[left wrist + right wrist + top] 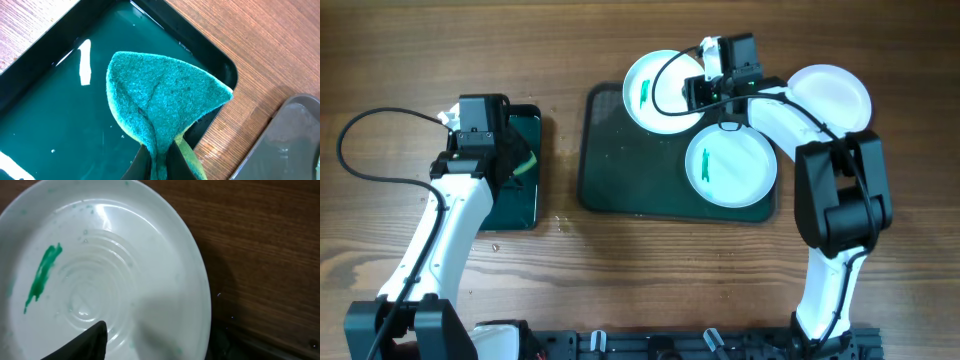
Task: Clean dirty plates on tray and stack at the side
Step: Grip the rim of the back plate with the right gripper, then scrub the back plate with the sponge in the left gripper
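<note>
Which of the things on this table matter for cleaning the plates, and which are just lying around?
For the job: far smeared plate, near smeared plate, clean plate, green tray, sponge in the left end effector, black tray.
Just lying about: the left arm's black cable.

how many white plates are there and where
3. The rear smeared plate overhangs the green tray's far edge; the near smeared plate lies on the tray; the clean plate sits on the table right of it.
</note>
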